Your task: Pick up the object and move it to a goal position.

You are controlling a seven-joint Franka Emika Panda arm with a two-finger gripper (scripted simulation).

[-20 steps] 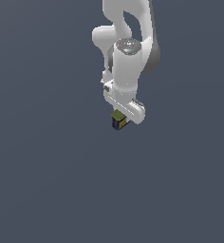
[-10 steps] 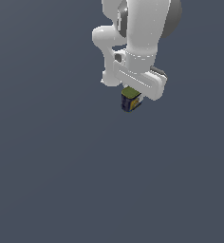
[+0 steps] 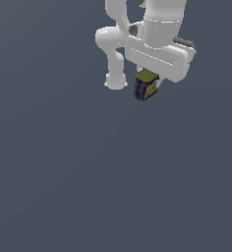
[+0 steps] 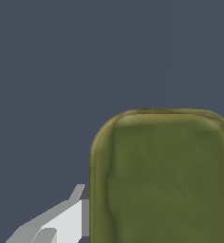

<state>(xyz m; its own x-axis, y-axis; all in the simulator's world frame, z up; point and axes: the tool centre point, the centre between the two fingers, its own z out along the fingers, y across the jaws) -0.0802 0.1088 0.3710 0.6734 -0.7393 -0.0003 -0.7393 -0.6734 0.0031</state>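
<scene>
Flat slate-grey bench (image 3: 88,187) fills the exterior view, bare of any marker that you could read as a goal. Up at about one o'clock in that view the white hand (image 3: 152,81) hangs from the arm, and the object (image 3: 146,85), the small block with an olive top and navy sides with yellow marks, sits tucked just under it, seemingly lifted off the bench. Your main risk, as I judge it, is a slip: most of the block shows below the hand, so the hold may be shallow, and a quick swing could twist it loose. You have open bench from three through nine o'clock, while the frame edge crowds twelve. In the wrist view the olive top of the object (image 4: 163,180) looms very close, and one pale finger (image 4: 61,223) touches its side edge. The other finger is out of frame, yet the hand reads as pinching the block.
</scene>
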